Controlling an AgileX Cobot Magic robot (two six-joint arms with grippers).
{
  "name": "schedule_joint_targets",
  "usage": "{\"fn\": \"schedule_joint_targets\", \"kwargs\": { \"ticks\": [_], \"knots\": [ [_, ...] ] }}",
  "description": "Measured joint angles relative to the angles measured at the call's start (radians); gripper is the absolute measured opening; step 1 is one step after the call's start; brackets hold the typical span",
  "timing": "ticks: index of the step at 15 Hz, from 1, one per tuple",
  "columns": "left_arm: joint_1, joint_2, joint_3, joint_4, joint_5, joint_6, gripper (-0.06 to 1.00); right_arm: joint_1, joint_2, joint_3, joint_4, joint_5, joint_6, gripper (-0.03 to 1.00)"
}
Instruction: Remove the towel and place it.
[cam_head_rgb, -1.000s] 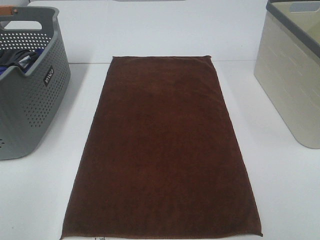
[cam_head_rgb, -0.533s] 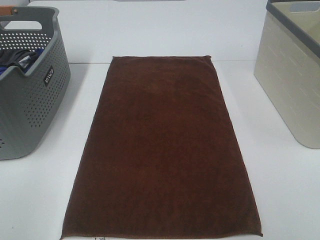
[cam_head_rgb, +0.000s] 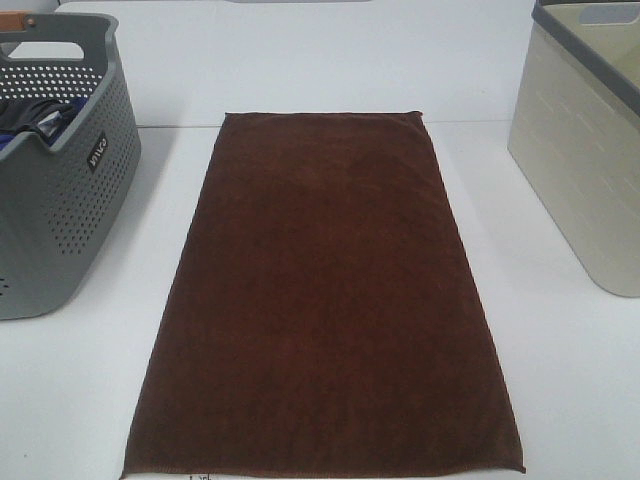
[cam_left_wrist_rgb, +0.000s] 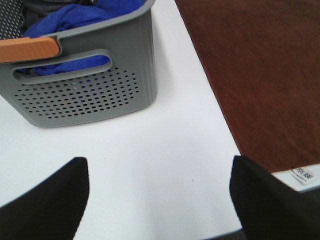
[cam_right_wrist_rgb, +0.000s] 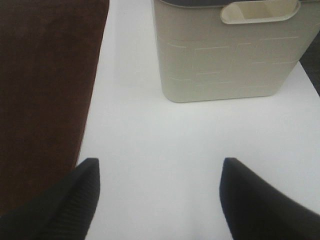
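The white table (cam_head_rgb: 90, 400) carries everything here. On it the largest item is the towel (cam_head_rgb: 325, 300), a dark brown rectangle spread flat down the middle, its long side running from the near edge to the far edge, with no folds or bunching visible. A small white label (cam_left_wrist_rgb: 303, 175) shows at its near left corner in the left wrist view.

To the left, at the far side, stands the grey perforated basket (cam_head_rgb: 70, 210), apart from the towel's edge with bare table between them; blue cloth (cam_left_wrist_rgb: 70, 17) and dark fabric lie inside it, and an orange grip (cam_left_wrist_rgb: 27, 49) sits on its handle. To the right, also toward the far side, stands a cream bin (cam_head_rgb: 580, 180) with a grey rim, likewise apart from the towel.

The left end effector (cam_left_wrist_rgb: 157, 200) hangs above bare table between basket and towel, fingers spread wide and holding nothing. The right end effector (cam_right_wrist_rgb: 157, 200) hangs above bare table between towel and cream bin, fingers also spread and empty. Neither shows in the high view.

As a judgement, the task looks barely begun: the towel still lies smooth on the table, with nothing gripped yet.
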Motion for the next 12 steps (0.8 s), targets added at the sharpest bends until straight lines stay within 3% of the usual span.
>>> {"fn": "schedule_joint_targets", "kwargs": {
  "ticks": [12],
  "knots": [
    [0.010, -0.079, 0.000, 0.001, -0.001, 0.000, 0.74, 0.000, -0.036, 0.000, 0.000, 0.000, 0.000, 0.65]
  ]
}}
